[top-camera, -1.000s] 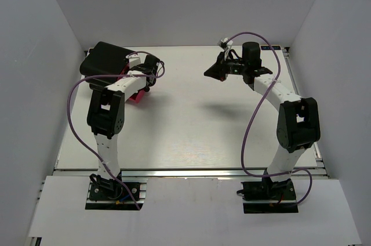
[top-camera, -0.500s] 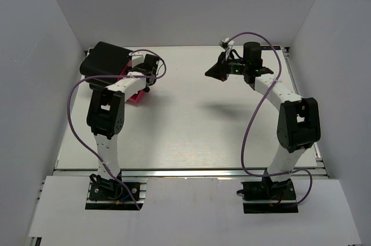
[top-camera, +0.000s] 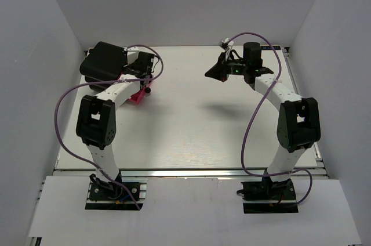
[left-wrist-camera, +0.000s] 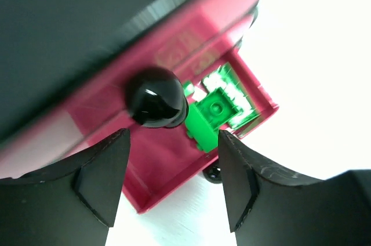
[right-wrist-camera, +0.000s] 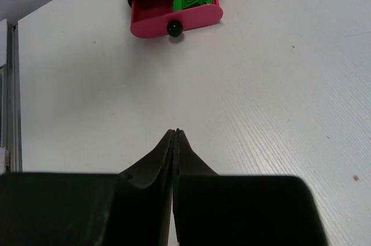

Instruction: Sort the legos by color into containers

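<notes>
The white table (top-camera: 191, 130) sits boxed in by white walls (top-camera: 185, 2) on its far, left and right sides. A metal rail (top-camera: 191, 172) runs along its near edge. A wide stretch of tabletop lies open from the centre to 6 o'clock, between the two arms.

At 10 o'clock the black cabinet (top-camera: 104, 60) stands close to the left wall. One pink drawer (top-camera: 138, 96) is pulled out toward 4 o'clock. Green legos (left-wrist-camera: 214, 112) lie inside it, against its far end.

The left gripper (left-wrist-camera: 173, 141) is released, jaws spread. It hovers just short of a black knob (left-wrist-camera: 155, 98) on a pink front under the cabinet, touching nothing. The right gripper (right-wrist-camera: 174, 136) is clenched tight on nothing. It hangs above the table at 1 o'clock, well apart from the drawer, tips pointing toward 9 o'clock.

A second ago the left jaws were narrower. The left elbow has since swung out toward 8 o'clock and its cable loop has widened, while the wrist has drawn in toward the cabinet. The right arm has barely shifted, and the drawer has stayed put.
</notes>
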